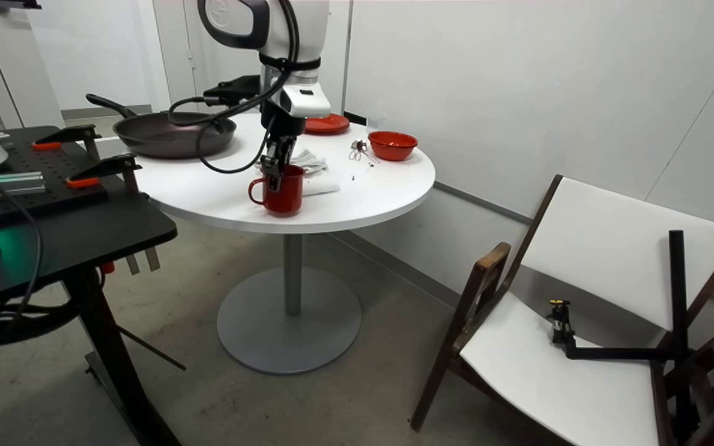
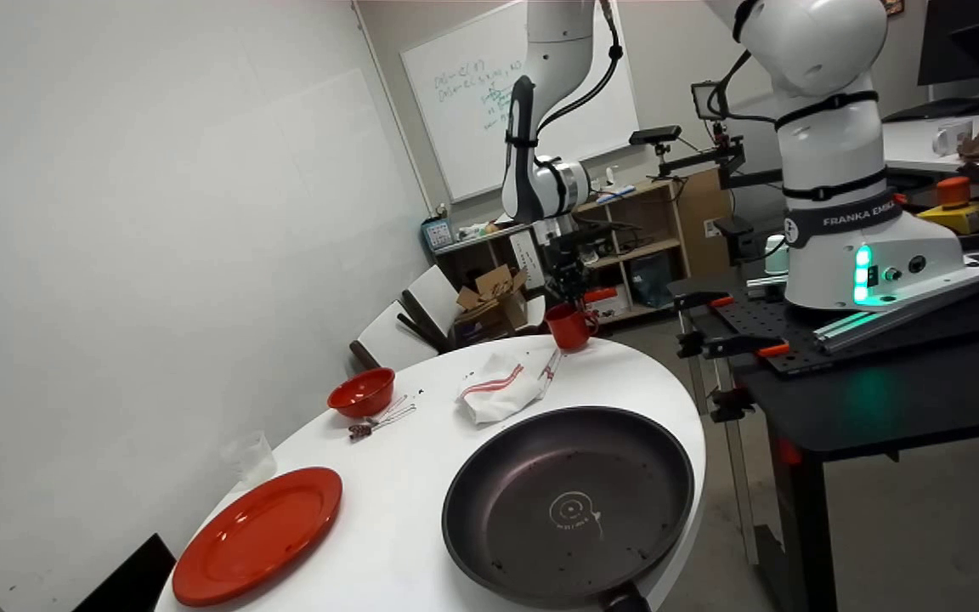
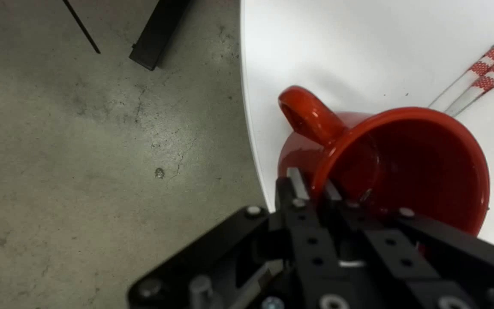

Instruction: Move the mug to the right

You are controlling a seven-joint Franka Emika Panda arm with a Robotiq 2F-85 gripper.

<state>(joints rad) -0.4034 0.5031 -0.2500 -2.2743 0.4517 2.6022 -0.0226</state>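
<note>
Part of the red mug (image 3: 384, 161) was blocked by the gripper (image 3: 315, 185) in the wrist view, and contact with the table (image 1: 388, 186) couldn't really be made out. Arm (image 1: 304, 37) was cut off up top, gripper pointed down, mug wall pinched between the fingers (image 3: 297, 183). Mug was held near the table edge, bare room left toward the red bowl (image 1: 392, 146).

White robot arm (image 2: 557, 72), black hand (image 3: 314, 189) pointing down — fingers (image 3: 297, 185) nearly together.
</note>
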